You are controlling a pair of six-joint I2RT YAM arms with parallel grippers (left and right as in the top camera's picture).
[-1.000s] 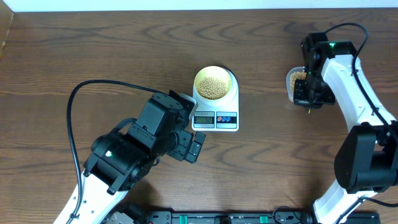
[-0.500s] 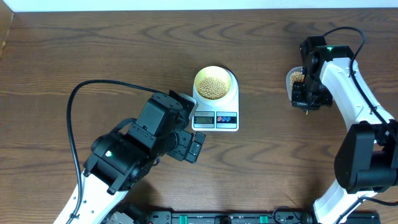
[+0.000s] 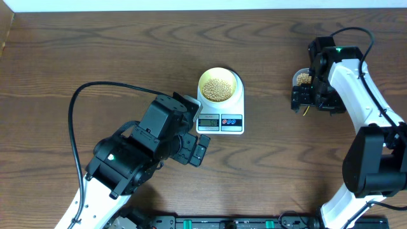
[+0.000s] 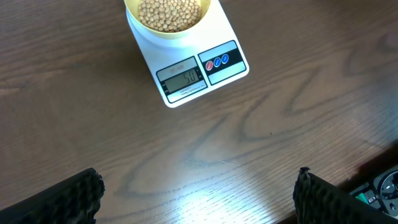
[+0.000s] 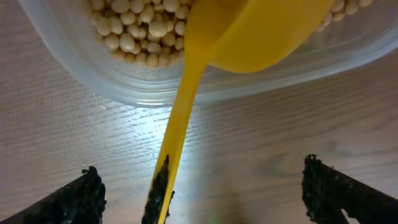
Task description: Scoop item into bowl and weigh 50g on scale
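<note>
Right wrist view first: looking down past the right hand (image 5: 205, 186), spread wide and gripping nothing, onto a yellow plastic measuring spoon (image 5: 249, 37). Cup propped on a clear rectangular plastic tub (image 5: 124, 87) just ahead of that hand, long handle running back between the fingers, apparently unpinched. Small round beige-tan beans (image 5: 134, 28) heaped in the tub, and more of them, well off to that hand's left in the overhead view, filling the small round pale yellow-cream bowl (image 3: 238, 79) set on the white rectangular digital kitchen scale (image 3: 220, 122). Left hand (image 4: 198, 183) likewise wide open and empty above the brown wooden desk (image 4: 280, 137), with scale and bowl just ahead of it; display lit, digits not sharp enough to trust. Judged hard, light, smooth and quick to roll or bounce, so not for pinching singly: better carried in the spoon. Spoon itself probably light, stiff and a little slick; best taken partway along the handle, pads on its flat faces, cup kept level. Bowl likely light and easily nudged, so best left alone on the scale. Counted: one bowl, one scale, one tub, one spoon, two hands; beans far too many to number, in two heaps.
</note>
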